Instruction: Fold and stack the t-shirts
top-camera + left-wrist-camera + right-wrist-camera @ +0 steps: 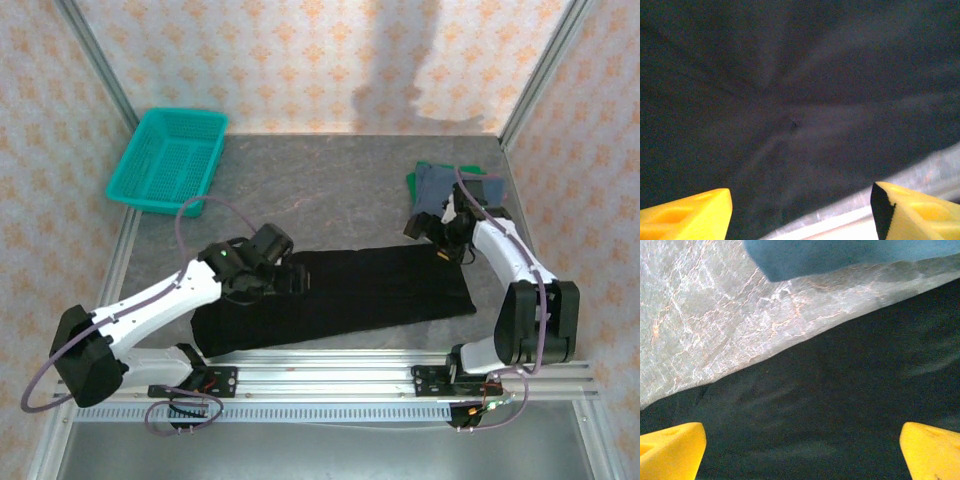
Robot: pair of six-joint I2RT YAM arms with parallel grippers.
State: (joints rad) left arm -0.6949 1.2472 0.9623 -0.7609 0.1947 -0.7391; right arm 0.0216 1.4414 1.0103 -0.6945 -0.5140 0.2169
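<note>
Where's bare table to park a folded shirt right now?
Bare table between the teal basket and the folded stack, behind the black shirt. Crowded: right side, where the right gripper sits by the stack.

A robot test cell in a lab: aluminium frame posts (96,62) hold wallpapered panels (300,60) around a grey marbled worktop (330,190); the left arm (150,300) and right arm (512,262) are bolted to a slotted rail (330,385).

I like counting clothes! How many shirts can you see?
3: the black shirt spread mid-table; the slate-blue shirt atop the green shirt, far right. The right arm may hide more.
</note>
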